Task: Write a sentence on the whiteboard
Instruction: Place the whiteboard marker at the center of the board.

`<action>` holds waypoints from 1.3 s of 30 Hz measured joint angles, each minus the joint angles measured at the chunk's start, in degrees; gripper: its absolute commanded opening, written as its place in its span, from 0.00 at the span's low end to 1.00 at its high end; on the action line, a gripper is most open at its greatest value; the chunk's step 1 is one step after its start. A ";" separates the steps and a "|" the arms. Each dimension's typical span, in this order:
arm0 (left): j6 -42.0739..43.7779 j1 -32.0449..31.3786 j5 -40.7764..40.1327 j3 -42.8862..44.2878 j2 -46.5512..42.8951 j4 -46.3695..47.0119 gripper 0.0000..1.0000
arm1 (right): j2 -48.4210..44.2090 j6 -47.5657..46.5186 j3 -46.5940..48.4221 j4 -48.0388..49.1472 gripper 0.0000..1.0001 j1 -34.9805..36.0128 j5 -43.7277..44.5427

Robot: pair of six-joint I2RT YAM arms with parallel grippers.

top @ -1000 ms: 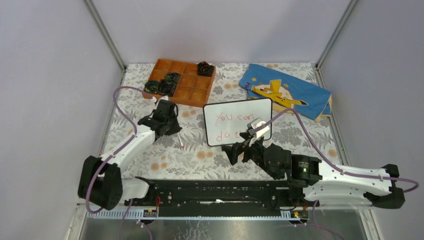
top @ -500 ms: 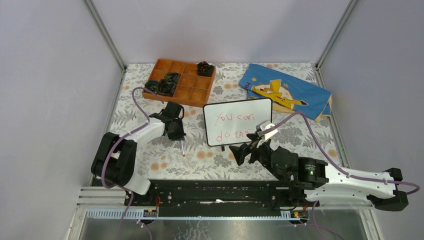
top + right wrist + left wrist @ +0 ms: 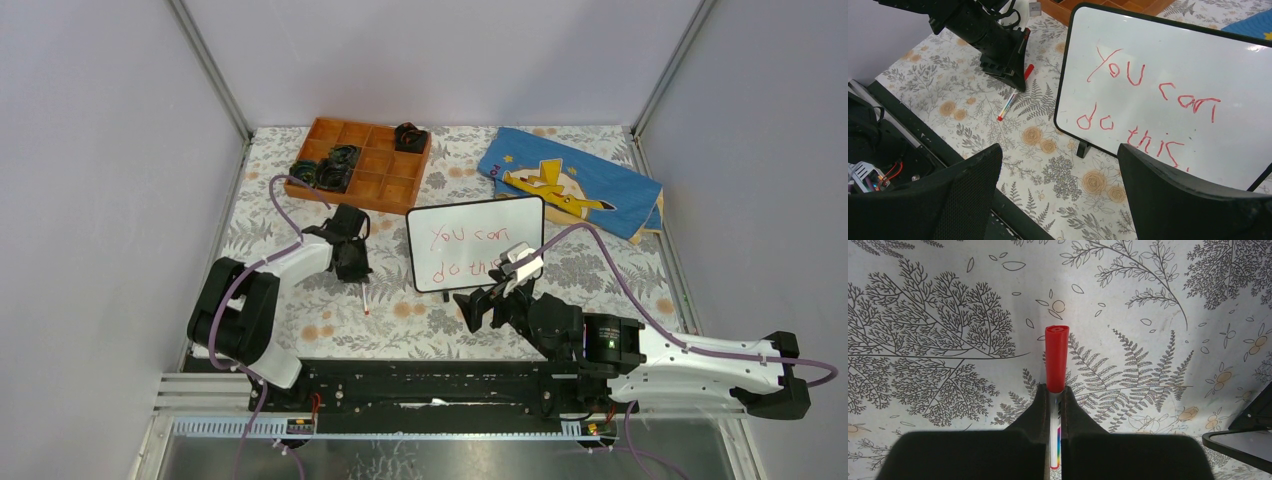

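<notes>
The whiteboard (image 3: 500,222) stands tilted mid-table, also in the right wrist view (image 3: 1168,60). The sentence (image 3: 462,252) "You can do this" (image 3: 1106,123) is in red on two lines. My left gripper (image 3: 352,268) points down left of the board, shut on a white marker (image 3: 365,298) just below its red cap (image 3: 1056,357). The marker lies flat along the cloth (image 3: 1010,100), held at the left gripper's tips (image 3: 1019,82). In the left wrist view the left gripper (image 3: 1056,390) has the body filling the slit. My right gripper (image 3: 495,300) is wide open and empty, just before the board's near edge (image 3: 1058,150).
An orange compartment tray (image 3: 392,190) with several black items (image 3: 340,160) sits at the back left. A blue cloth with a yellow figure (image 3: 570,185) lies at the back right. The black base rail (image 3: 430,375) runs along the near edge.
My left arm folded its elbow back and its gripper came down with the marker. My right gripper hardly moved.
</notes>
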 measured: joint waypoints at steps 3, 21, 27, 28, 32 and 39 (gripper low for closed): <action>0.07 0.00 0.00 0.00 0.00 0.11 0.00 | 0.00 0.13 0.00 0.15 0.91 0.00 0.00; 0.46 0.00 0.04 -0.04 0.22 1.20 0.19 | 1.27 1.07 0.00 0.31 0.91 0.00 0.39; 0.63 0.00 0.04 -0.04 0.33 1.25 0.23 | 1.44 1.05 0.04 0.31 0.91 0.00 0.44; 0.63 0.00 0.04 -0.04 0.33 1.27 0.23 | 1.44 1.05 0.04 0.28 0.91 -0.02 0.44; 0.66 0.00 0.13 -0.04 0.42 1.44 0.26 | 1.25 1.05 0.02 0.28 0.91 0.00 0.46; 0.68 0.00 0.28 -0.02 0.55 2.01 0.27 | 0.57 1.07 0.02 0.26 0.91 0.00 0.48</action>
